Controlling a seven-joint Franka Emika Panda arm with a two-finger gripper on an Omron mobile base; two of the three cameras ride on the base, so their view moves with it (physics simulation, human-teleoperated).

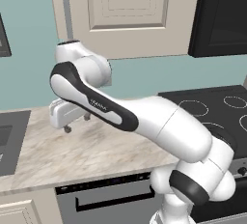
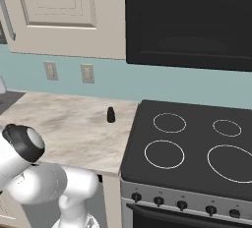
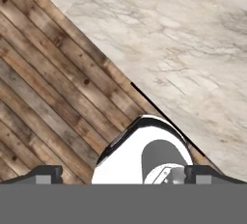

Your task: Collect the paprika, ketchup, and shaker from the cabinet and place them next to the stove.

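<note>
— Item one, pincer?
— My pincer [image 1: 77, 122] hangs above the marble counter [image 1: 91, 150], fingers spread wide apart, nothing between them. From my hand I see the counter's edge and the plank floor [image 3: 53, 97] below.
— Item two, shaker?
— One small black shaker [image 2: 111, 115], upright on the counter, just left of the stove [image 2: 197, 148], near the wall.
— Item three, cabinet?
— Beige cabinet [image 1: 125, 6], door shut, bar handle [image 1: 66, 10] on its left side.

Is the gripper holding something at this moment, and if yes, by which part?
Nothing is held. The gripper is open, its fingertips wide apart with no object between them. The shaker stands alone on the counter beside the stove.
</note>
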